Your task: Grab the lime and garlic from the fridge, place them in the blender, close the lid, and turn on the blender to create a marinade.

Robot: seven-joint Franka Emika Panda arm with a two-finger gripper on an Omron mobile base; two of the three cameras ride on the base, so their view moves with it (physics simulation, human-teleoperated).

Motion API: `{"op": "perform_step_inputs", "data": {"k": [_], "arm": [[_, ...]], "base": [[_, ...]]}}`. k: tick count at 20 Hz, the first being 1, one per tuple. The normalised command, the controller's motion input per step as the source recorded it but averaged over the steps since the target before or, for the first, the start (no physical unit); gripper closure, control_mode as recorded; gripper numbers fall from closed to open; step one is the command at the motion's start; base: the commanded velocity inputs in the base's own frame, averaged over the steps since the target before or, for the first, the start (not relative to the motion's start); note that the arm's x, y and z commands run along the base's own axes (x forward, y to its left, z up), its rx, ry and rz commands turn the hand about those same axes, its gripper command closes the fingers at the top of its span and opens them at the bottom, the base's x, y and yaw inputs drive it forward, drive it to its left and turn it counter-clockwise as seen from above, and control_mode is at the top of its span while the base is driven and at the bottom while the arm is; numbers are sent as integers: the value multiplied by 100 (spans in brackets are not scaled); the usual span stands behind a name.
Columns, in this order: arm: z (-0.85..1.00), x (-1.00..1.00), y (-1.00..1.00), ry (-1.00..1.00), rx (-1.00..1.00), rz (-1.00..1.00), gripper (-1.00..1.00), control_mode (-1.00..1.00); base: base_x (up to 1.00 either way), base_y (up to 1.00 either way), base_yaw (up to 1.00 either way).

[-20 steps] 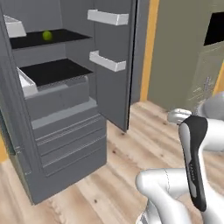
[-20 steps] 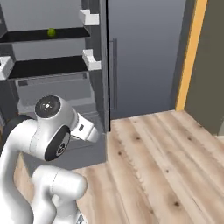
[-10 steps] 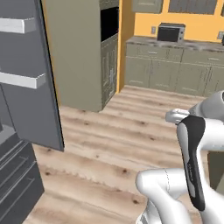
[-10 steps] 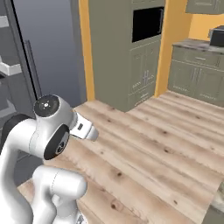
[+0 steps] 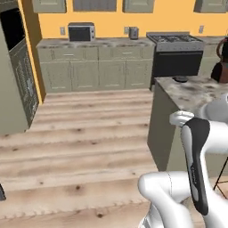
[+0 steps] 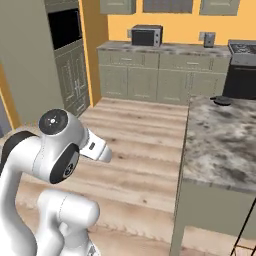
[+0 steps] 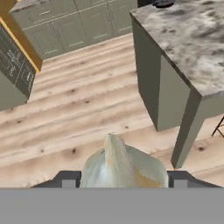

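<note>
Kitchen floor behind; gripper (image 7: 119,180) clasps garlic (image 7: 124,165).

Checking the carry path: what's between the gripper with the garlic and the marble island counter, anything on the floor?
Bare wood floor lies between the gripper, shut on the garlic, and the island counter in the hand view; nothing stands on it.

A kitchen with orange-yellow walls (image 5: 111,29) and a pale wood plank floor (image 5: 84,142). Grey-green cabinets (image 5: 95,73) line the far wall beneath a small microwave (image 5: 80,32), beside a black-fronted stove (image 5: 177,60); a marble-topped island (image 6: 222,142) stands nearer.
</note>
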Motion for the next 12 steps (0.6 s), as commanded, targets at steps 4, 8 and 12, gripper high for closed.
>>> {"op": "perform_step_inputs", "data": {"k": [4, 8, 12], "arm": [[0, 0, 0, 0, 0, 0, 100, 100], [0, 0, 0, 0, 0, 0, 100, 100], [0, 0, 0, 0, 0, 0, 100, 100]], "base": [[14, -19, -54], [6, -42, -51], [34, 9, -43]]}}
